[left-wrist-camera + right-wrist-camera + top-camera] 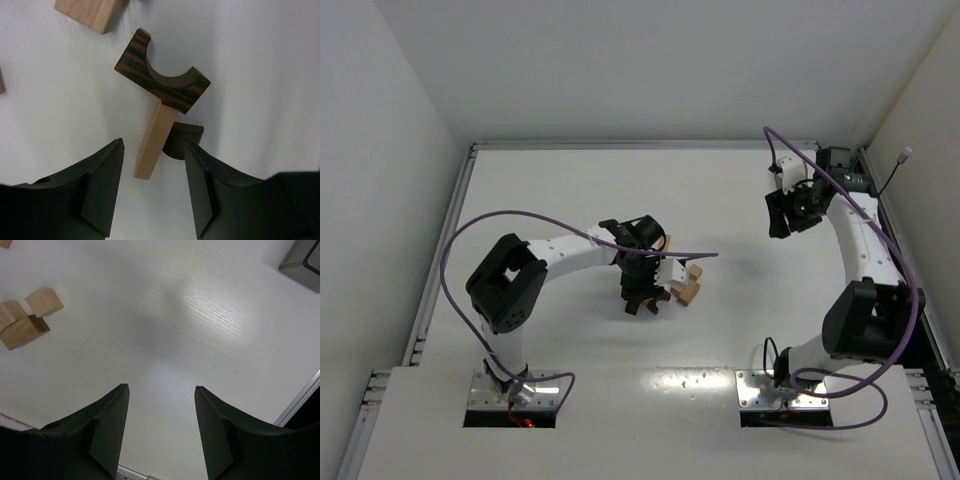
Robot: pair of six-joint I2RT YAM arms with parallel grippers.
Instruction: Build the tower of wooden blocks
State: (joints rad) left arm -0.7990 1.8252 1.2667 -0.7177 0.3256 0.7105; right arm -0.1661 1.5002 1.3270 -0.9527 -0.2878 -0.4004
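In the left wrist view a dark brown arch block (162,75) overlaps the far end of a narrow tan block (155,142). A small dark rounded block (184,141) sits just to the right of the tan one. My left gripper (153,150) is open just short of them; the tan block's near end shows between the fingertips, which do not touch it. From above, the left gripper (642,298) hangs at the table's middle beside the tan blocks (688,290). My right gripper (161,390) is open over bare table, far right (780,215). Whether the wood block tower stands, I cannot tell.
Another tan block (90,12) lies at the top left of the left wrist view. Loose tan cubes (44,301) and a larger tan block (24,331) lie left in the right wrist view. A smoky-grey tray corner (302,262) and the table's metal edge rail (300,400) are on the right.
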